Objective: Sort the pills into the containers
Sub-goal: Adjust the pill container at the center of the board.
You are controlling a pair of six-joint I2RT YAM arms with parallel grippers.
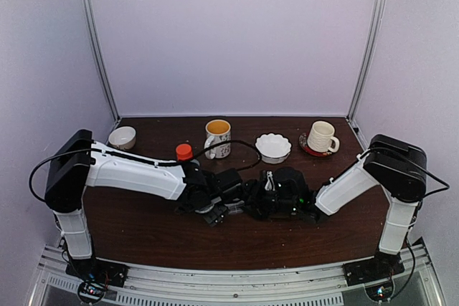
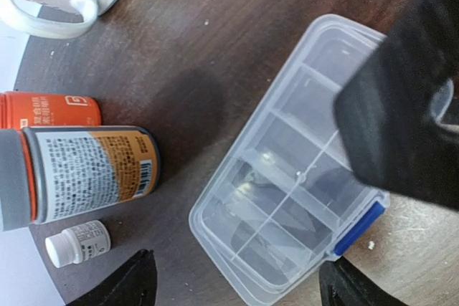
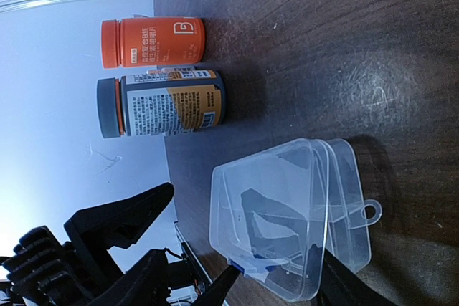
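Note:
The clear organizer box (image 2: 287, 177) lies on the table, its compartments empty and its blue latch (image 2: 356, 228) toward the near edge. In the right wrist view its lid (image 3: 265, 213) stands partly raised off the base (image 3: 351, 213). My left gripper (image 2: 237, 263) is open, its fingers (image 2: 136, 281) wide apart to either side of the box's near end, one fingertip against the latch. My right gripper (image 3: 280, 277) straddles the latch edge; whether it grips is unclear. The pills are out of view, except perhaps one whitish speck (image 2: 371, 245).
An orange bottle (image 2: 50, 110), a grey-capped bottle (image 2: 86, 173) and a small white bottle (image 2: 77, 243) lie left of the box. Along the back stand a small bowl (image 1: 122, 137), a mug (image 1: 217, 137), a white bowl (image 1: 273, 147) and a cup on a saucer (image 1: 320, 137).

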